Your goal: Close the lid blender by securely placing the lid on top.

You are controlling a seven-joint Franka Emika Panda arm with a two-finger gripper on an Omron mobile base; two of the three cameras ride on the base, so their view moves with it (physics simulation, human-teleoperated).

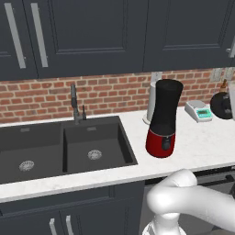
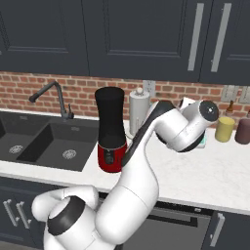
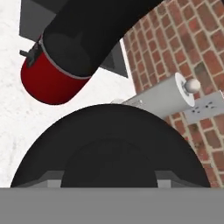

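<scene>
blender (image 1: 164, 118): tall black jar on a glossy red base with a black front knob, seen upright on the white worktop (image 1: 197, 147), just right of the sink (image 1: 64, 147); jar top seen uncovered in the left base view.
blender, hand view: seen rolled in the upper left, red base low, jar running up and right.
lid (image 3: 111, 148): flat round black disc, seen large and close at the bottom of the hand view, in front of the camera; in the left base view a black disc (image 1: 223, 105) is seen at the right edge, above the worktop, well right of the blender.
pincer: fingertips seen in front of the lid in the hand view, one on each side of its middle knob; jaws are taken as pinched on the lid, which sits right at the hand.
lid vs blender: apart, lid not on the jar.
arm (image 2: 146, 161): white, seen rising from the lower left of the right base view, bent over the worktop to the right of the blender.
paper towel roll (image 2: 138, 111): white, upright, just behind and right of the blender, against the brick wall (image 1: 41, 96).
scale (image 1: 198, 110): small teal-and-white, on the worktop right of the blender, near the wall.
yellow jar (image 2: 224, 129): short, on the worktop at right, a dark red jar (image 2: 242, 131) beside it.
tap (image 1: 75, 105): dark, behind the sink.
cupboards (image 1: 92, 32): dark, above the wall.
</scene>
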